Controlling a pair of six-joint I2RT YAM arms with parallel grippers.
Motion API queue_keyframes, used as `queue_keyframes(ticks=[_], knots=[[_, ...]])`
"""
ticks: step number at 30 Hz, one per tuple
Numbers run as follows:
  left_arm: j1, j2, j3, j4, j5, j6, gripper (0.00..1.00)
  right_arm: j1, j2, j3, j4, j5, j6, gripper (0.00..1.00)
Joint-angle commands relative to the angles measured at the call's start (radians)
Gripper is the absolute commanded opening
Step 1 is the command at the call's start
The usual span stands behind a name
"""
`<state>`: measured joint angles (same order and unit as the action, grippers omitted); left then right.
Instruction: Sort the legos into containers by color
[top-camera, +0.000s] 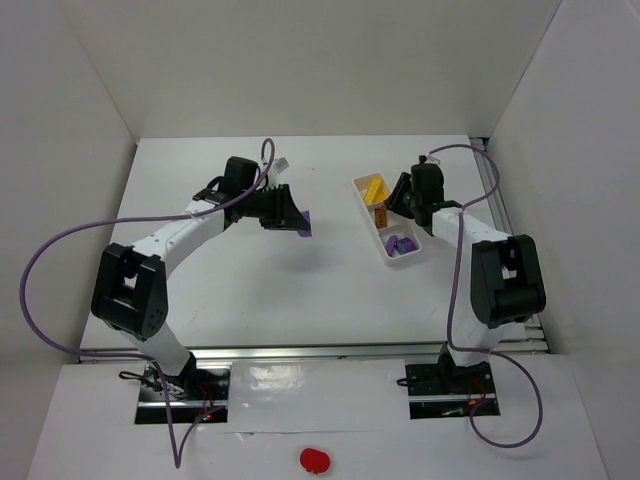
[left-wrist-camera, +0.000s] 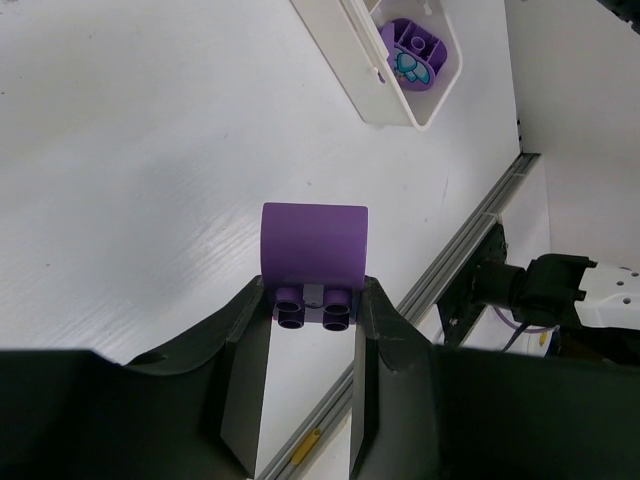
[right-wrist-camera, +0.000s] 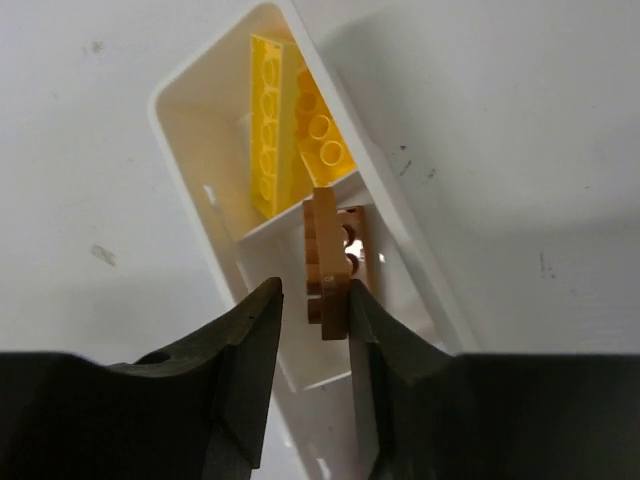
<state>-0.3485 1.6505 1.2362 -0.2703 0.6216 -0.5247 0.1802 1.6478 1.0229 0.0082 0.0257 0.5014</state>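
My left claw (left-wrist-camera: 312, 298), mid-table, is clamped shut on a purple brick (left-wrist-camera: 314, 245). The white tray (left-wrist-camera: 340, 60) lies to its right across open tabletop, its long axis running far to near. Purple belongs in its near end compartment. My right claw (right-wrist-camera: 315, 300) is releasing the orange-brown brick (right-wrist-camera: 325, 255), upright in the middle compartment.

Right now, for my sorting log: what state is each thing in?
Left fingers, shut on a purple brick, apart from the tray.
Right fingers, letting go of the orange brick, in the tray's middle compartment.
Yellow bricks, both lying in one end compartment.
Two other purple bricks, lying in the opposite end compartment.
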Motion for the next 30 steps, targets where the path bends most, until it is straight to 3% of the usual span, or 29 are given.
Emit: queue_keyframes(ticks=[1,3,5,7,10,18,21,24,30], knots=[[-0.003,-0.026,0.005,0.002,0.018,0.022,0.00,-0.031,0.026,0.058,0.021,-0.098,0.000,0.43],[-0.003,-0.026,0.005,0.002,0.018,0.022,0.00,-0.031,0.038,0.069,-0.011,-0.089,-0.021,0.61],[-0.003,-0.017,0.005,0.002,0.018,0.022,0.00,-0.031,0.012,0.069,-0.020,-0.078,-0.021,0.70],[-0.003,-0.006,0.016,0.002,0.029,0.022,0.00,-0.031,-0.025,0.069,-0.020,-0.067,-0.021,0.76],[-0.003,-0.006,0.037,0.002,0.038,0.022,0.00,-0.031,-0.075,0.048,-0.020,-0.058,-0.009,0.76],[-0.049,0.034,0.100,-0.021,0.018,0.022,0.00,-0.022,-0.163,0.037,-0.014,-0.076,0.002,0.36],[-0.096,0.073,0.164,-0.052,-0.005,0.022,0.00,-0.013,-0.226,0.014,-0.042,-0.021,0.025,0.28],[-0.167,0.136,0.282,-0.102,-0.037,0.032,0.00,-0.004,-0.318,-0.043,-0.095,0.106,0.070,0.28],[-0.265,0.369,0.580,-0.159,-0.074,0.029,0.00,0.005,-0.526,-0.151,-0.328,0.449,0.193,0.66]])
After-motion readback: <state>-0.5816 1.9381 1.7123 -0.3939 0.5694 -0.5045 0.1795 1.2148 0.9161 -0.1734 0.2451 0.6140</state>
